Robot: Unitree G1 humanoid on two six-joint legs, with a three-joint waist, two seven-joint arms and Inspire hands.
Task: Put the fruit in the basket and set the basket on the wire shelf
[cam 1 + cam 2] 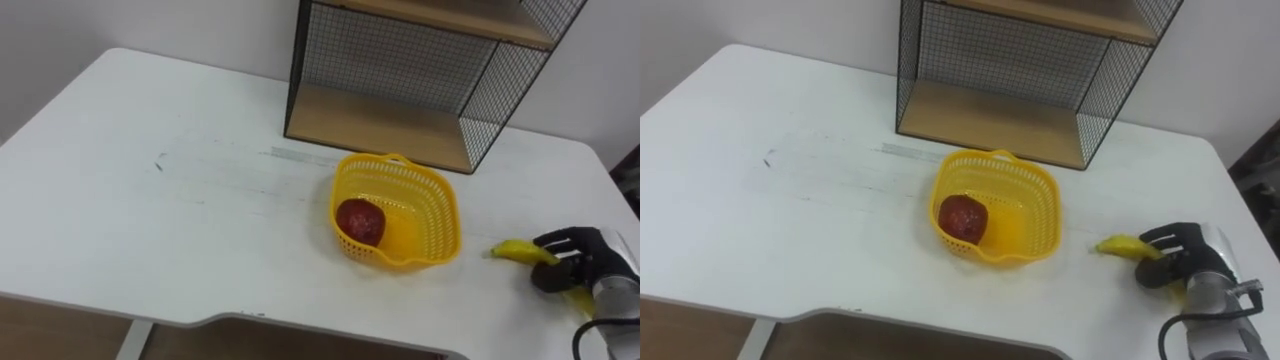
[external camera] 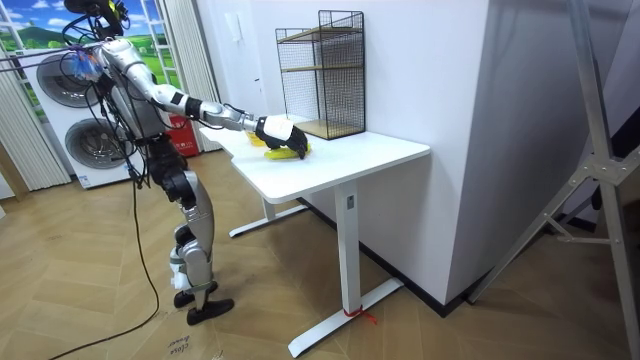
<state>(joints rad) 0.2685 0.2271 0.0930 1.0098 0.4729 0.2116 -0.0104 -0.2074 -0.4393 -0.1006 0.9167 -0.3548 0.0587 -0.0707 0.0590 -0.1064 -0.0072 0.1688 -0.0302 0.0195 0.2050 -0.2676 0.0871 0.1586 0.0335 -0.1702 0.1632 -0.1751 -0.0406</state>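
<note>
Left eye view first: what are we looking at on the white rectangular table (image 1: pixel 150 200)?

We are seeing a yellow perforated plastic basket (image 1: pixel 447 205) sitting upright just right of the frame's centre. A round dark-red apple (image 1: pixel 361 221) is lying inside it, against the wall at its left end.

And where are we finding the other fruit?

We are finding a yellow curved banana (image 1: pixel 520 252) at the lower right of the frame, a little to the right of the basket and not touching it. Its tip is pointing toward the basket. The robot's black right hand (image 1: pixel 575 262) is showing in the lower right corner. Its fingers are curling over the banana's middle and closing on it, and the fruit's other end is poking out below the hand. The banana is resting on the tabletop.

What is standing behind the basket?

A black wire-mesh shelf (image 1: pixel 400 60) with light wooden boards is standing at the top of the frame, at the table's far edge. Its open front is facing the basket, and the two are not touching.

And in the room view?

We are watching the robot standing upright at the table's long front side, at the room view's left. It is holding its right arm stretched out over the tabletop. White washing machines (image 2: pixel 95 150) are standing behind it at the left edge.
</note>
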